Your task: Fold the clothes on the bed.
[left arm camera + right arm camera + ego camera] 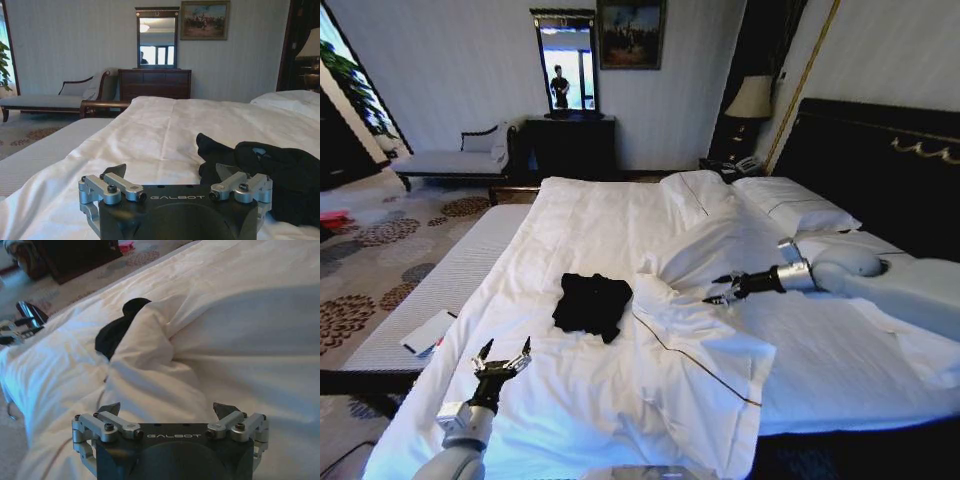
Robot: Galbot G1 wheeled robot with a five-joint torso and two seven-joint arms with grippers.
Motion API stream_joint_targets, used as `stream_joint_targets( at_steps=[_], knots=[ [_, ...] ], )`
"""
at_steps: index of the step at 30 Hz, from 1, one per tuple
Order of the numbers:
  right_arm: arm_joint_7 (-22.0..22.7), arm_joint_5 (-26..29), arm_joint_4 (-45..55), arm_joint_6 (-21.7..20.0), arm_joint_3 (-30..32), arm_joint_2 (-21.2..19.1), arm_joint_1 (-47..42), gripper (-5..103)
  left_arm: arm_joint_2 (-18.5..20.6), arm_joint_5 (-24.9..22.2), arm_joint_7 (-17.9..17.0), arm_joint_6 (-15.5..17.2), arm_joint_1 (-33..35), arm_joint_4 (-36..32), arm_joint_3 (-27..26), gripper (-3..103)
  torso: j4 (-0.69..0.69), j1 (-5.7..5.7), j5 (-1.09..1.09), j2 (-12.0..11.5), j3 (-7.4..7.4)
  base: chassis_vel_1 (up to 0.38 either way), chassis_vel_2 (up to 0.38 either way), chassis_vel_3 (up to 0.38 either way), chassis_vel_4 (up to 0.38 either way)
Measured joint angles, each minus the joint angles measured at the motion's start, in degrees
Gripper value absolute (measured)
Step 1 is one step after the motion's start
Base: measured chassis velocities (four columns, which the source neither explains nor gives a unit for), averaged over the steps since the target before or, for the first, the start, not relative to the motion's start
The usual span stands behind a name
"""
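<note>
Flat duvet lies open between the left hand (501, 357), fingers spread near the foot of the bed (590, 215), and the black T-shirt (592, 302); nothing stands on that stretch. A raised fold of duvet (670, 300) bulks just beside the shirt, between it and the right hand (718, 289), whose fingers are also apart. The pillows (790, 205) sit well behind.

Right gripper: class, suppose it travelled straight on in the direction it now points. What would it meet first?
Probably the raised fold of white duvet directly ahead of the open right gripper. The black T-shirt lies beyond that fold, partly hidden; depth is uncertain.
</note>
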Motion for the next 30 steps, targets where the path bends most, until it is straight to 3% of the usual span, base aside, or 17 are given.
stream_joint_targets(
  at_steps=[17, 29, 30],
  knots=[
    [-0.1, -5.8, -3.4, 0.5, 0.7, -2.1, -5.7, 100, -0.8, -0.7, 0.6, -0.9, 1.0, 0.8, -1.4, 100, 0.02, 0.00, -0.02, 0.0, 0.01, 0.000, 0.000, 0.000, 0.000],
    [1.8, -6.2, 1.5, -0.3, 0.0, -0.2, -7.1, 101, -1.0, -1.2, 0.4, -0.8, 0.0, 1.8, -0.9, 100, 0.02, 0.00, -0.02, 0.0, 0.01, 0.000, 0.000, 0.000, 0.000],
    [1.7, -6.2, 1.7, -0.3, -0.1, 0.0, -7.0, 97, -1.0, -1.2, 0.4, -0.8, 0.0, 1.9, -0.9, 100, 0.01, 0.01, -0.02, 0.0, 0.01, 0.000, 0.000, 0.000, 0.000]
  ],
)
